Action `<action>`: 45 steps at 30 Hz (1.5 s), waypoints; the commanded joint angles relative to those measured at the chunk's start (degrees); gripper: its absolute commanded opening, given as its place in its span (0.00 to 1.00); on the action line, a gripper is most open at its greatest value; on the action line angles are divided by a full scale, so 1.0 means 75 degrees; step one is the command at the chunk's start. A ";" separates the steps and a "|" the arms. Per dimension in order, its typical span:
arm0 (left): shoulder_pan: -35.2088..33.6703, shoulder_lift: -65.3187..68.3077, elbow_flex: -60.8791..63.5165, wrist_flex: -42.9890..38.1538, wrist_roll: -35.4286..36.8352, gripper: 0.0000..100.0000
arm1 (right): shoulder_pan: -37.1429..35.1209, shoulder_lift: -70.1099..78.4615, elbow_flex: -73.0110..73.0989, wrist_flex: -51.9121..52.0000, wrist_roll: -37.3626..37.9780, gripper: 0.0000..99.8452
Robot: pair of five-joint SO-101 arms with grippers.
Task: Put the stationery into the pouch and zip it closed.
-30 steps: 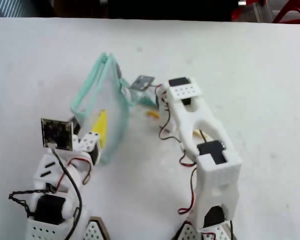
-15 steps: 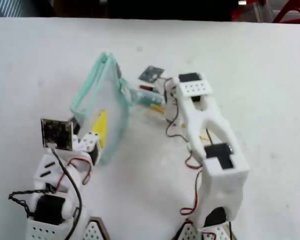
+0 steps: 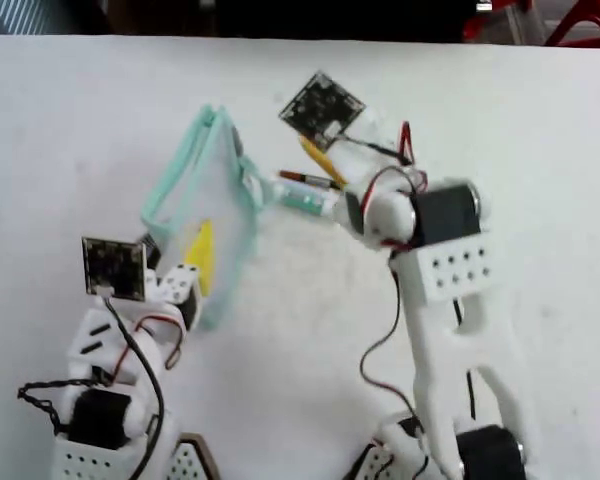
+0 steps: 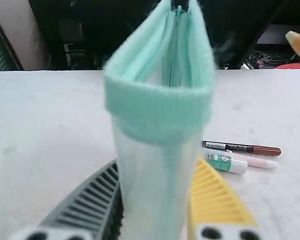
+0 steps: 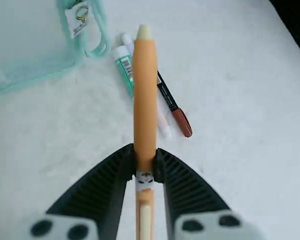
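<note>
Left jaws are clamped on the near end of the pouch (image 3: 205, 205), which stands on edge on the tabletop (image 3: 500, 120). Right jaws are closed tight around an orange pen (image 5: 144, 90) — we see it held over the tabletop, near the pouch's far end. A marker (image 4: 242, 149) and a glue stick (image 4: 226, 163) lie side by side below it — close to the pouch.

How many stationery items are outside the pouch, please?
4: orange pen in the right claw; brown-capped marker, white pen and green-labelled tube together beside the pouch. More may be hidden.
</note>
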 commanded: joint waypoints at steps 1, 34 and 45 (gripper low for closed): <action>-0.0041 0.0041 -0.0047 -0.0199 0.0047 0.17 | -0.0475 -0.0873 0.0281 -0.0006 -0.0422 0.02; 0.0545 0.0018 -0.0059 0.0023 0.0000 0.17 | -0.3757 -0.1682 0.0141 -0.6675 -0.4384 0.02; 0.0486 0.0018 -0.0059 0.0023 0.0000 0.17 | -0.3710 -0.0100 -0.0516 -0.6277 -0.4759 0.02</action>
